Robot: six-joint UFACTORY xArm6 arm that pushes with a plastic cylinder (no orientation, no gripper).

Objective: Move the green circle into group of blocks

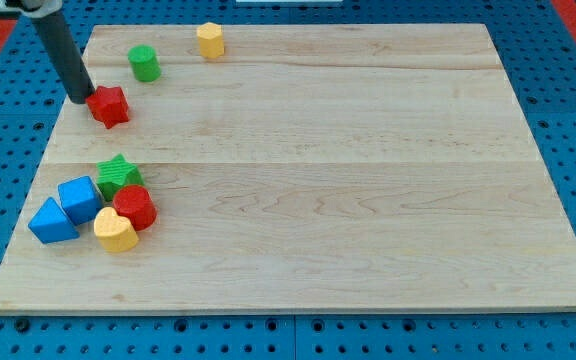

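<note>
The green circle [145, 63] stands near the board's top left. My tip [80, 99] is at the left of the board, touching the left side of a red star block [109, 106], below and left of the green circle. The group sits at the lower left: a green star [118, 175], a blue cube [79, 198], a blue triangle [51, 222], a red cylinder [135, 207] and a yellow heart [115, 230].
A yellow hexagon block [210, 40] stands at the top edge, right of the green circle. The wooden board [368, 180] lies on a blue pegboard table [568, 100].
</note>
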